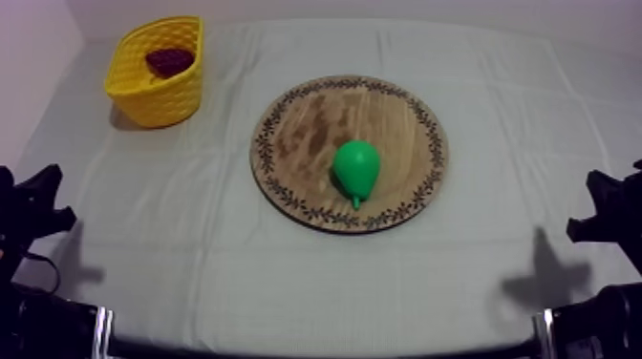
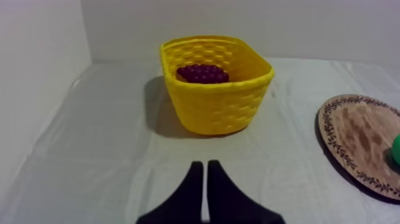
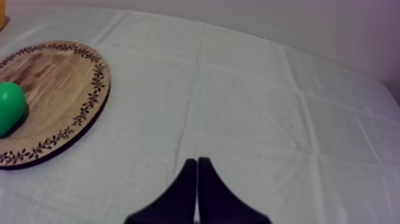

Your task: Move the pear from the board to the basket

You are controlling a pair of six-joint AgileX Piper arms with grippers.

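A green pear (image 1: pixel 356 169) lies on the round wooden board (image 1: pixel 296 119) in the middle of the table, stem toward the front. The yellow basket (image 1: pixel 158 91) stands at the far left and holds a bunch of dark grapes (image 1: pixel 170 61). My left gripper (image 1: pixel 43 196) is held up at the left edge, far from the board; in the left wrist view its fingers (image 2: pixel 205 173) lie together as a narrow wedge facing the basket (image 2: pixel 217 104). My right gripper (image 1: pixel 597 205) is held up at the right edge, and its fingers (image 3: pixel 197 167) are likewise together, with the pear (image 3: pixel 11 107) off beside them.
Bare grey-white cloth (image 1: pixel 287 277) lies between the board and the front edge and around the basket. A pale wall (image 2: pixel 41 89) rises close to the left of the basket.
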